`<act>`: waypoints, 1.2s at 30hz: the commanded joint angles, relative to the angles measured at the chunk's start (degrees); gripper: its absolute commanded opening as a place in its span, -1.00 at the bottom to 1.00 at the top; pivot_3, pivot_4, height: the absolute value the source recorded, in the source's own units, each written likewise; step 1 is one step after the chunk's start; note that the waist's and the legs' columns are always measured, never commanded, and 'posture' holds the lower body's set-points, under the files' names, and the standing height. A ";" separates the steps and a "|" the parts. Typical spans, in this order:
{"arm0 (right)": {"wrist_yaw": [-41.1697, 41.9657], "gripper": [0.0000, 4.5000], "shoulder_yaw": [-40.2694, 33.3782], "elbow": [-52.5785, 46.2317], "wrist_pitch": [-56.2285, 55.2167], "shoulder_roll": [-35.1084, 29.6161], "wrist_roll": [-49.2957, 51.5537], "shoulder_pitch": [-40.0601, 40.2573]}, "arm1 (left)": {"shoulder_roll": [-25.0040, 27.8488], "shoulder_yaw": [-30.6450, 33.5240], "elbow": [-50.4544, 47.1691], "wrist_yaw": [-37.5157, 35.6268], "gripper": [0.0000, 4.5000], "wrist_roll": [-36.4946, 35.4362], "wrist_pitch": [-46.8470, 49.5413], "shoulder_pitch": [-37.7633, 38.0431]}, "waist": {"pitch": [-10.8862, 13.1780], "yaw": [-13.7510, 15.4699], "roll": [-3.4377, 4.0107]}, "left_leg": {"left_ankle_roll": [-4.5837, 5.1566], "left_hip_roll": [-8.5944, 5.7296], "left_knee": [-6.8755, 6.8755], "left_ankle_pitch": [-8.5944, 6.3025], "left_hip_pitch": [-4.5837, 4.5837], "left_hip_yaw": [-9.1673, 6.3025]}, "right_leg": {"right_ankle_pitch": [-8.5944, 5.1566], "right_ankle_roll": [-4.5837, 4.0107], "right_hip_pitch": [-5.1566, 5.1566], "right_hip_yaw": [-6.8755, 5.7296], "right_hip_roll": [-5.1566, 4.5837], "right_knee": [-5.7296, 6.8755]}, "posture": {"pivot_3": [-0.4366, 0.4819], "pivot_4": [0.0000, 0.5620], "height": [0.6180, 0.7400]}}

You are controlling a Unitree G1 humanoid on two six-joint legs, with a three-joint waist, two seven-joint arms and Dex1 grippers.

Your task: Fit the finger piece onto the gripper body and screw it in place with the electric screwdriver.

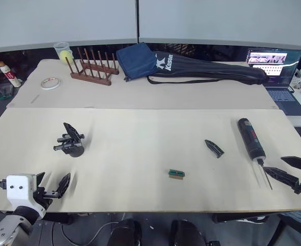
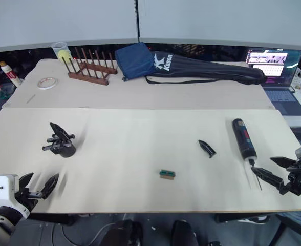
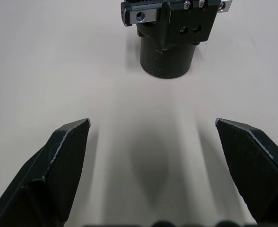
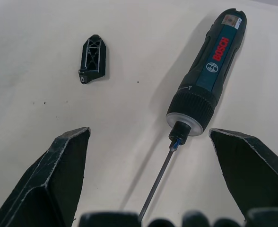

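Note:
The gripper body [image 1: 70, 141] stands on the left of the pale table, one pointed finger sticking up; it also fills the far part of the left wrist view [image 3: 169, 43]. My left gripper [image 1: 53, 182] is open just in front of it, holding nothing. The finger piece [image 1: 214, 148] lies flat right of centre. Beside it to the right lies the electric screwdriver [image 1: 250, 137], its thin bit pointing at the front edge. My right gripper [image 1: 274, 165] is open near the bit's tip, its fingers [image 4: 58, 175] either side of the bit and apart from the screwdriver body [image 4: 210, 71].
A tiny green block [image 1: 176, 174] lies near the front middle. On the rear table are a wooden peg rack [image 1: 91, 70], a tape roll [image 1: 50, 82], a blue pouch [image 1: 136, 60], a long black bag [image 1: 212, 72] and a laptop [image 1: 276, 72] at the right.

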 commanded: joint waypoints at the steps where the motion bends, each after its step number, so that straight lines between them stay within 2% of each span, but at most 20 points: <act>1: -0.28 0.98 -0.64 -2.78 -0.97 -0.82 0.35 -1.83 | 1.04 -0.33 -1.45 -1.07 1.00 0.06 -1.24 -0.27 | 0.00 -0.01 0.00 | 0.00 0.00 0.00 0.00 0.00 0.00 | 0.00 0.00 0.00 0.00 0.00 0.00 | -0.05 -0.47 1.00; 9: 2.58 0.98 9.27 -18.67 7.43 -3.51 11.11 -11.56 | 6.12 -2.46 4.51 -7.22 1.00 0.69 -2.47 -4.60 | -0.04 -0.37 0.07 | -0.04 0.05 -0.02 0.03 0.00 -0.01 | 0.01 -0.06 -0.05 -0.03 0.04 0.05 | -0.05 -0.47 1.00; 19: 4.25 0.98 22.72 -23.59 10.94 -2.79 17.82 -26.75 | 9.38 -7.06 16.71 -9.92 1.00 4.50 -6.79 -15.39 | -0.02 0.17 0.03 | -0.04 0.01 -0.01 0.01 -0.06 -0.02 | 0.10 -0.06 -0.05 -0.10 -0.05 -0.10 | -0.05 -0.47 1.00; 26: 2.97 0.98 27.14 -22.85 9.38 -0.63 15.52 -29.55 | 9.80 -10.59 26.35 -10.09 1.00 7.97 -10.49 -25.05 | -0.05 0.05 -0.04 | -0.24 0.01 -0.01 0.24 -0.15 0.05 | 0.19 -0.01 0.03 -0.10 -0.04 -0.08 | -0.05 -0.47 1.00; 33: 2.28 0.98 27.52 -24.14 8.69 0.23 14.92 -28.04 | 8.21 -13.22 30.71 -10.22 1.00 9.47 -13.39 -29.03 | -0.05 0.05 -0.06 | -0.04 0.02 -0.01 0.42 -0.18 0.06 | 0.37 0.31 0.02 -0.09 -0.04 -0.07 | -0.05 -0.47 1.00; 36: 2.08 1.00 27.94 -24.84 8.34 0.51 14.51 -27.22 | 6.89 -14.74 30.80 -9.33 0.60 10.48 -14.75 -29.56 | -0.05 0.12 -0.06 | -0.04 0.02 -0.01 0.42 -0.18 0.06 | 0.38 0.31 0.03 -0.09 -0.05 -0.08 | -0.05 -0.47 1.00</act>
